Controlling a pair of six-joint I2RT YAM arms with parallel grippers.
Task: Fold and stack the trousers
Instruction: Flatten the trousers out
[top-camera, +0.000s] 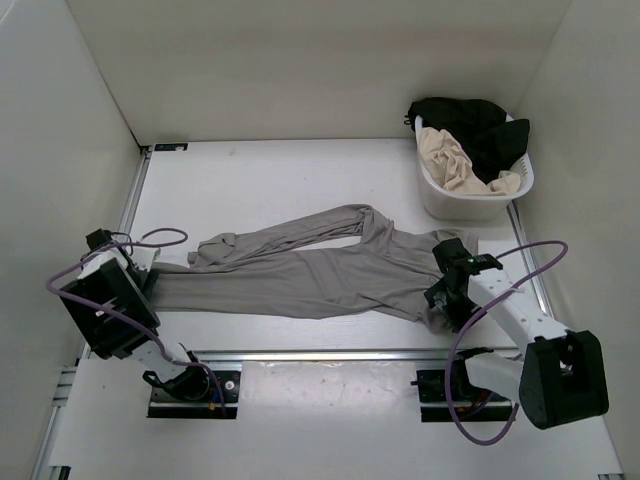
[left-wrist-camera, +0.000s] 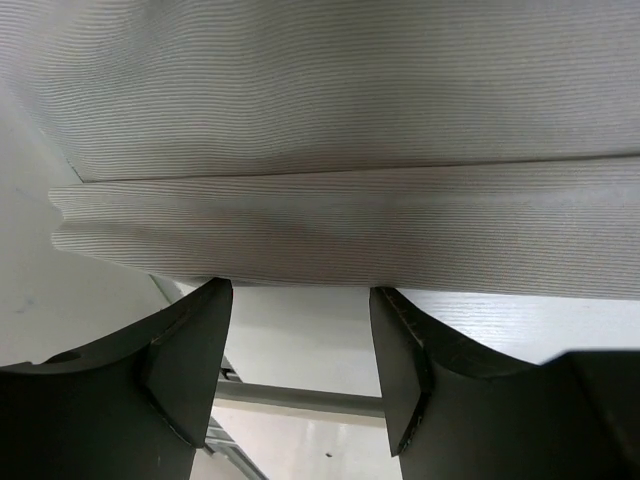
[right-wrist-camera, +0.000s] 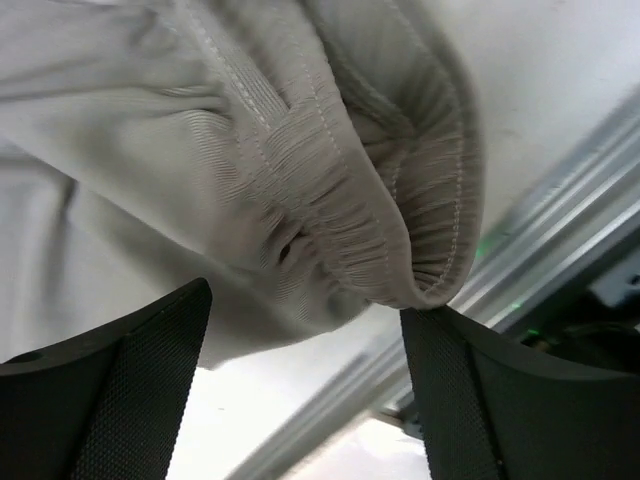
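Worryingly, with the grey trousers (top-camera: 320, 275) stretched across mid-frame on the surface (top-camera: 260, 180), the left fingers (left-wrist-camera: 190, 360) at the leg hem (left-wrist-camera: 300, 230) and right fingers (right-wrist-camera: 130, 380) at the waistband (right-wrist-camera: 340, 230) both gape empty, and closing could pinch one thin layer, skewing the fold.

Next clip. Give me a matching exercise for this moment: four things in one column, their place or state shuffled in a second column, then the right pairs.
Things
1. mid-grey thin fabric trousers
2. white plastic laundry basket
3. left gripper
4. right gripper

Place or state
A. open at the gathered elastic waistband
B. far right of the table, holding a beige garment and a black garment
C. spread lengthwise across the table, unfolded
D. open at a flat leg hem

Pairs: 1-C, 2-B, 3-D, 4-A
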